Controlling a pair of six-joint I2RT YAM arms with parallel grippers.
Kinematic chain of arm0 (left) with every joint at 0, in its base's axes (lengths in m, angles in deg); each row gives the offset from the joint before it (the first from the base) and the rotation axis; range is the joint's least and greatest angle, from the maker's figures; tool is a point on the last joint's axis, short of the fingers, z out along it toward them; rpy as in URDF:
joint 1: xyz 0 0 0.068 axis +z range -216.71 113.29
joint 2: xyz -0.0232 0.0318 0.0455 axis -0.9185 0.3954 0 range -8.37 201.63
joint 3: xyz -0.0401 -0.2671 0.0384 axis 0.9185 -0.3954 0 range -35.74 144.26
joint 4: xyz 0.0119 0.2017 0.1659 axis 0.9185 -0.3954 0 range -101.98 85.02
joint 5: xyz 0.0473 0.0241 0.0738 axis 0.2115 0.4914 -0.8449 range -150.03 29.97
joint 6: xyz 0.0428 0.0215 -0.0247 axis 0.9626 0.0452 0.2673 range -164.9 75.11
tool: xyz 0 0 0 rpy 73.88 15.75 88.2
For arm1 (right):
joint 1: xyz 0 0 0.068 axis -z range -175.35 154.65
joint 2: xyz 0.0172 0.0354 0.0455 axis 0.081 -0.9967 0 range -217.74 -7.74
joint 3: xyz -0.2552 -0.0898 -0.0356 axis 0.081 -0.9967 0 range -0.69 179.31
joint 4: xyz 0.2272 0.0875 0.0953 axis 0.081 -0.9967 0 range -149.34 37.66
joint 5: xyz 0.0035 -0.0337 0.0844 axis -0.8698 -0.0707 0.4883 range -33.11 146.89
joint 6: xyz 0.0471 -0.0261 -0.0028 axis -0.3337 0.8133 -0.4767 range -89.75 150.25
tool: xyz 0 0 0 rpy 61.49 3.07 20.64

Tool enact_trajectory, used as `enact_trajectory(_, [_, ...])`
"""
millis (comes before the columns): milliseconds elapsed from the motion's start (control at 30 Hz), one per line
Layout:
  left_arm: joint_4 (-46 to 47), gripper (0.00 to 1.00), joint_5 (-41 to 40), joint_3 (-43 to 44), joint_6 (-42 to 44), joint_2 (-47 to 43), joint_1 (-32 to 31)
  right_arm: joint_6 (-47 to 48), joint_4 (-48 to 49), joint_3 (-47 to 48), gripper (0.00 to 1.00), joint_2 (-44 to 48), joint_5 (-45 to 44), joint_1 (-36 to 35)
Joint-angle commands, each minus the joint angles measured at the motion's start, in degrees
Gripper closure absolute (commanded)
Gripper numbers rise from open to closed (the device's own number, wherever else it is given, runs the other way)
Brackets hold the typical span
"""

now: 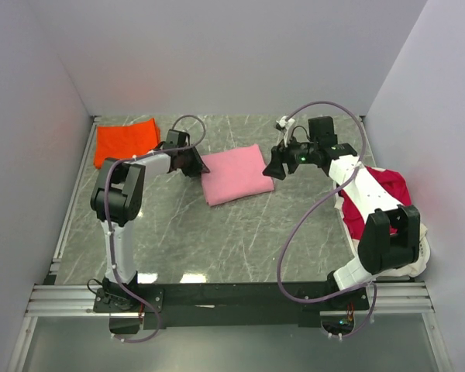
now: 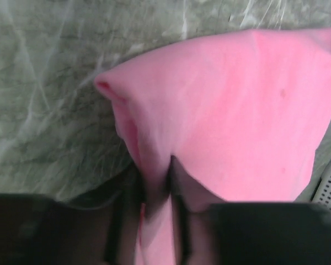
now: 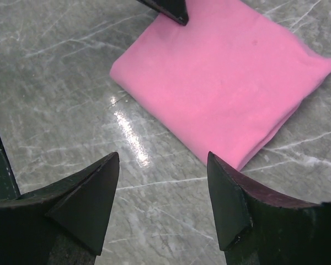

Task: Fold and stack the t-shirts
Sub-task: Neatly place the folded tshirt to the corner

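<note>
Pink t-shirt (image 3: 226,83) soft matt cloth; table (image 3: 60,77) glossy marble.

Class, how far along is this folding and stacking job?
Done: the orange-red t-shirt lies folded in the far left corner, and the pink t-shirt is folded mid-table. In hand: the left gripper pinches its edge; the right gripper hangs open beside it. Remaining: the crimson t-shirt lies crumpled at the right, and nothing is stacked.

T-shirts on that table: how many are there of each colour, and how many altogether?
Pink t-shirt: 1, folded
Orange-red t-shirt: 1, folded
Crimson t-shirt: 1, bunched up
Cream t-shirt: 1, it seems; only a pale edge shows
Total: 4
</note>
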Motion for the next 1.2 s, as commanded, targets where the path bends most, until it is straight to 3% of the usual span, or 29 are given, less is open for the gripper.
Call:
enact_trajectory(0, [-2.81, 0.74, 1.29, -0.35, 0.60, 3.32, -0.05, -0.33, 2.05, -0.42, 0.29, 3.41, 2.65, 1.81])
enact_trajectory(33, [-2.19, 0.78, 2.43, -0.44, 0.95, 3.49, 0.03, -0.33, 2.22, -0.42, 0.29, 3.50, 2.82, 1.99])
enact_trajectory(67, [-1.92, 0.99, 2.88, 0.00, 1.04, 4.02, 0.12, -0.33, 2.14, -0.51, 0.29, 3.50, 3.35, 2.34])
enact_trajectory(233, [1.17, 1.00, 10.35, 2.46, 6.11, 4.82, 1.00, -0.42, 1.78, -0.77, 0.30, 3.76, 4.05, 3.13])
enact_trajectory(333, [-8.54, 1.00, -0.33, 7.11, 15.23, 0.88, 1.09, -0.60, 1.70, -0.95, 0.30, 4.20, 5.02, 3.92])
enact_trajectory(367, [-10.95, 1.00, -10.81, 9.12, 17.45, -0.27, 1.09, -0.60, 1.87, -1.12, 0.30, 4.38, 5.11, 4.10])
enact_trajectory(467, [-18.17, 1.00, -25.17, 11.86, 25.89, -4.58, 1.18, 0.02, 1.87, -1.21, 0.30, 4.29, 4.85, 4.28])
enact_trajectory(600, [-20.20, 1.00, -36.80, 13.09, 34.77, -7.84, 1.26, 0.28, 1.79, -1.30, 0.31, 3.68, 5.11, 4.19])
enact_trajectory(767, [-23.45, 1.00, -43.87, 18.98, 39.61, -5.73, 2.05, 0.90, 1.17, -1.21, 0.31, 3.32, 5.29, 4.28])
enact_trajectory(1167, [-20.20, 1.00, -49.06, 26.63, 49.72, -4.33, 4.16, 1.78, 0.47, -1.21, 0.32, 3.59, 5.90, 4.36])
